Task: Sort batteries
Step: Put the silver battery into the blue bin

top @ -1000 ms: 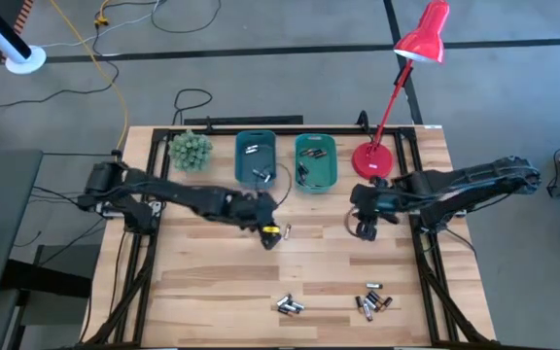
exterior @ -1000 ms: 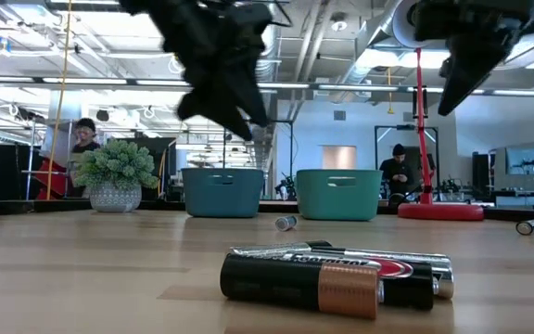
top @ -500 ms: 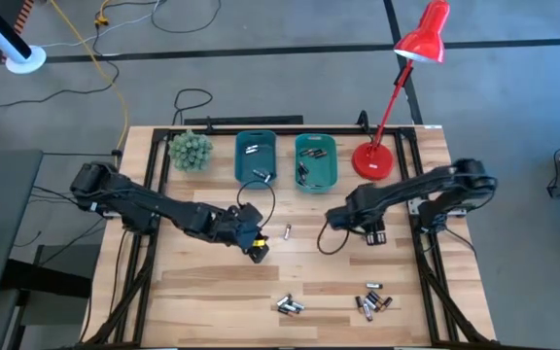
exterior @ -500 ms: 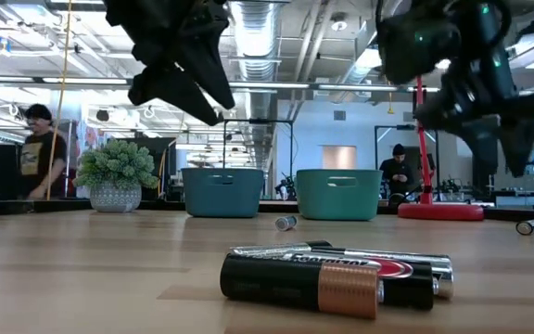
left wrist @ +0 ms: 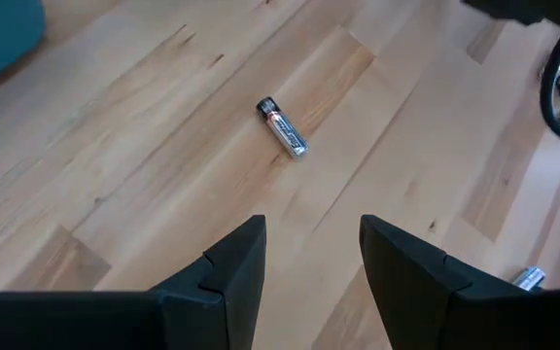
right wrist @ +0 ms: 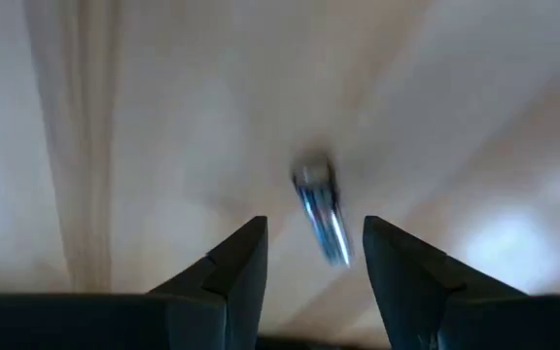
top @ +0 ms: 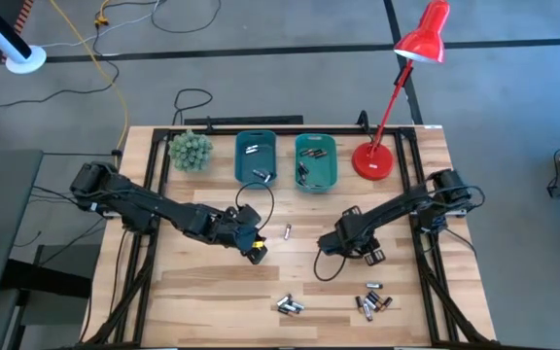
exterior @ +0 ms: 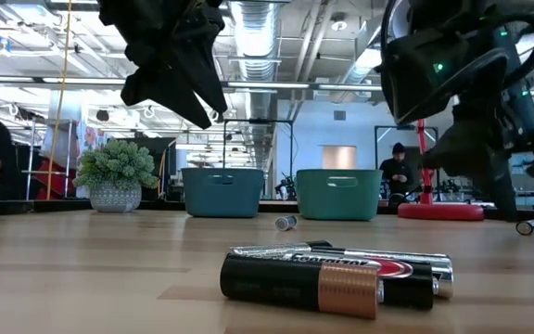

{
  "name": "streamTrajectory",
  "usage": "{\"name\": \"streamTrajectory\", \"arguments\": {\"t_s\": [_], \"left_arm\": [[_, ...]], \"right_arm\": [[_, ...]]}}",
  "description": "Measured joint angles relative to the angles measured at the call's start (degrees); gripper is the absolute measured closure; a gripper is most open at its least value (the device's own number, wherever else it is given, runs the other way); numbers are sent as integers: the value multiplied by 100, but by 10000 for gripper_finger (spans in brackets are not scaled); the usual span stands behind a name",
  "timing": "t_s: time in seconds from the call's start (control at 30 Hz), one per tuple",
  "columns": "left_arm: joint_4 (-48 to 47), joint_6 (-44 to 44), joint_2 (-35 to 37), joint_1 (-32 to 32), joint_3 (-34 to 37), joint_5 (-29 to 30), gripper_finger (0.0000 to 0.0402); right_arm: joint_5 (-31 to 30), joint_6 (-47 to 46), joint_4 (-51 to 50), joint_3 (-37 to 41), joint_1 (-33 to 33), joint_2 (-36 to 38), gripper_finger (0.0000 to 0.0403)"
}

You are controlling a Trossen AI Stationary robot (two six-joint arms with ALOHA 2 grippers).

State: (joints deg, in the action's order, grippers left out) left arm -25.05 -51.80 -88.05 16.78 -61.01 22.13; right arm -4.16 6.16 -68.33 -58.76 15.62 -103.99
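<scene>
Batteries lie loose on the wooden table: a single one (top: 287,231) (left wrist: 282,126) in the middle and two small heaps (top: 290,305) (top: 372,301) (exterior: 341,274) near the front edge. More lie in the dark teal bin (top: 256,160) and the lighter teal bin (top: 316,160) at the back. My left gripper (top: 258,253) (left wrist: 311,262) hovers open above bare wood, just left of the single battery. My right gripper (top: 336,243) (right wrist: 314,258) is open, tipped steeply down right of that battery. A blurred battery (right wrist: 324,209) lies ahead of its fingers.
A red desk lamp (top: 372,160) stands at the back right and a small green plant (top: 190,151) at the back left, beside the bins. A black cable loop (top: 324,262) hangs by my right gripper. Another battery (exterior: 528,225) lies far right in the low view.
My right gripper has dropped a long way toward the table, shifted toward the table's near edge, and rolled and tipped to point steeply down. My left gripper has slid a little toward the left and near edge. No battery has moved.
</scene>
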Motion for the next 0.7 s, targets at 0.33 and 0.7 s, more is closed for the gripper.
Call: {"name": "streamTrajectory", "arguments": {"t_s": [0.33, 0.7], "left_arm": [[-297, 238, -2, -72, 0, -40, 239], [-1127, 770, 235, 121, 159, 557, 239]], "right_arm": [[-45, -12, 419, -36, 2, -562, 324], [26, -856, 383, -233, -147, 352, 387]]}}
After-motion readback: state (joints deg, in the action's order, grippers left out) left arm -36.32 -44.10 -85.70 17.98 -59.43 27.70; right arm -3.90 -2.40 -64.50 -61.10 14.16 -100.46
